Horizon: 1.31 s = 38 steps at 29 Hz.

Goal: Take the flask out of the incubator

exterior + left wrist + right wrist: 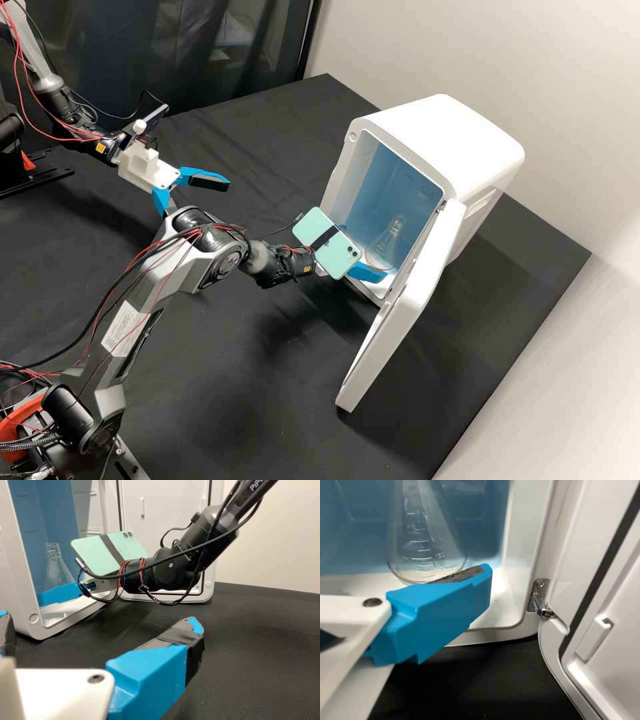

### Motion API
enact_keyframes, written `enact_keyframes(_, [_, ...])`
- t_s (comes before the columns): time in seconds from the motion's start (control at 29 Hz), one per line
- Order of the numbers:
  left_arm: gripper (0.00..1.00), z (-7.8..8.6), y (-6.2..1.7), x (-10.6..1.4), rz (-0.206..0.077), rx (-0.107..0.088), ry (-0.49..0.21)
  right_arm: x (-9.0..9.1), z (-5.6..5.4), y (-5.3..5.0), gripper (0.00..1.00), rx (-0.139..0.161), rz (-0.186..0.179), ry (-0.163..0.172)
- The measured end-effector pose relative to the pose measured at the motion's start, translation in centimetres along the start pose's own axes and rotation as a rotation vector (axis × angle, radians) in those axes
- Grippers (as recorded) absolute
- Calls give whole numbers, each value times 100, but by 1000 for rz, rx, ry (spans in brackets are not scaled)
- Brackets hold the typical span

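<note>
The white incubator (460, 143) stands at the bench's right with its door (400, 300) swung open and a blue inside. A clear conical flask (391, 241) stands upright on its floor; it is also seen as the flask (54, 569) and up close as the flask (425, 540). My right gripper (373, 263) is inside the opening, open, and one blue finger (437, 607) is just in front of the flask's base. My left gripper (193, 195) hangs open and holds nothing over the bench, well to the left of the incubator, facing it (100, 625).
The open door stands close on the right of my right gripper, its hinge (540, 602) near the finger. A mint-green camera block (327, 241) rides on the right wrist. Red cables run along both arms. Bare black bench lies in front of the incubator.
</note>
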<state>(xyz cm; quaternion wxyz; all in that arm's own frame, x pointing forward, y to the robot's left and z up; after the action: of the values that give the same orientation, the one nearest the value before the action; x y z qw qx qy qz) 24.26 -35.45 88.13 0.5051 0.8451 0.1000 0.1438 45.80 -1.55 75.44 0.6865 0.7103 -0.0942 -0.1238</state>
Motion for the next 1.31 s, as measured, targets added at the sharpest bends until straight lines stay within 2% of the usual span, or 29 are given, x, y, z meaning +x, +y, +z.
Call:
enact_keyframes(0.28, [100, -7, -23, 16, -9, -6, 7, 83, 32, 24, 100, 3, 15, -4])
enact_keyframes(0.48, [100, -7, -23, 16, -9, -6, 7, 155, 98, 44, 100, -15, 27, -17])
enact_keyframes(0.69, [100, -1, -25, 16, -9, -6, 5, 178, 89, 74, 100, 5, 26, -28])
enact_keyframes(0.86, [100, 3, -22, 20, -8, -5, 3, 201, 42, 109, 100, 13, 39, -17])
enact_keyframes(1.14, [100, 20, -26, 22, -9, -8, 0, 280, 19, 166, 100, 27, 30, -21])
enact_keyframes(1.2, [100, 28, -27, 23, -9, -9, -2, 299, 10, 177, 100, 39, 20, -29])
enact_keyframes(1.31, [100, 24, -26, 23, -7, -13, 3, 316, -17, 198, 100, 50, 24, -26])
